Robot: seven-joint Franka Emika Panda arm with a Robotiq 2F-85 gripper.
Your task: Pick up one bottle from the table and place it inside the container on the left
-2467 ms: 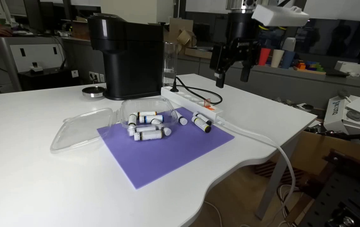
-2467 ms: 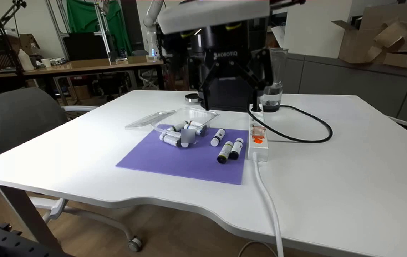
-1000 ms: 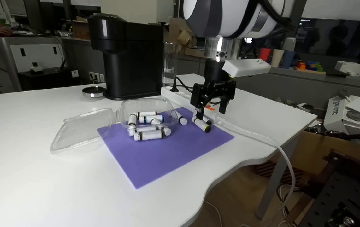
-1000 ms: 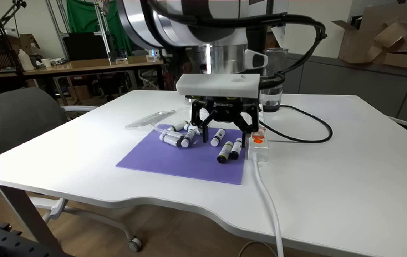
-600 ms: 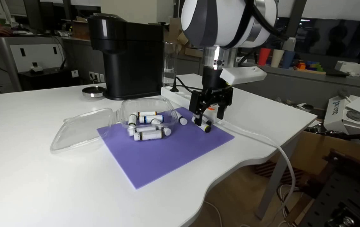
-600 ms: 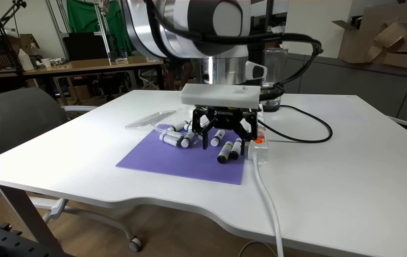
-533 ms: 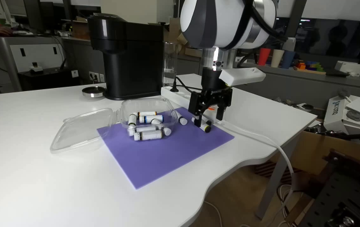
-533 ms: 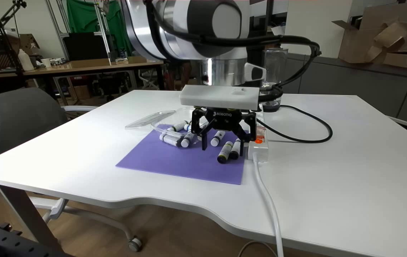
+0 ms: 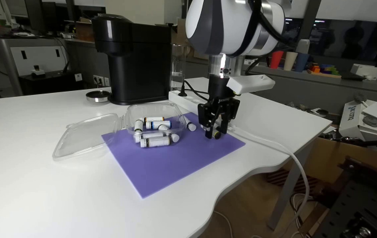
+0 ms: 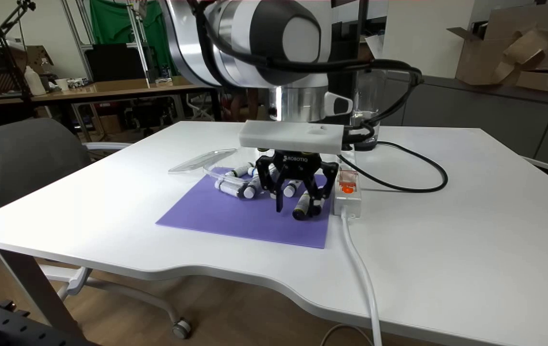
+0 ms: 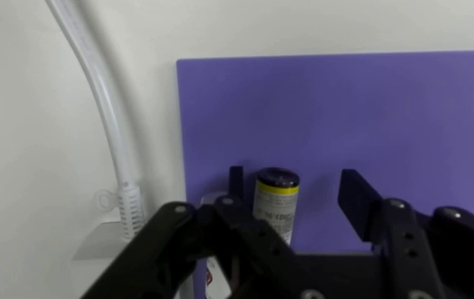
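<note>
Straddled on the purple mat (image 9: 171,165): the yellow-banded bottle (image 11: 276,207)

Low over the mat, the Robotiq gripper (image 10: 297,209) was pointed straight down, its fingers (image 11: 357,203) spread apart! In the wrist view the yellow-banded bottle was framed between them, laid on its side on the mat, black end in plain sight. But the gap was shared unevenly: one finger was planted just beside the bottle, while purple was shown between the bottle and the opposite finger. Whether the near finger was pressed against the bottle could not be told. Tight quarters there: a second white bottle (image 11: 217,278) was partly covered by the gripper, and next to it the white power strip (image 10: 348,204) was lined up along the mat's edge. Over to the left of the gripper, in both exterior views, the clear plastic container (image 9: 150,107) was seen, its hinged lid (image 9: 86,137) laid open over the white table (image 9: 43,198). White bottles (image 9: 155,142) were bunched there, some seen through its clear wall; which of them were held inside could not be told.
</note>
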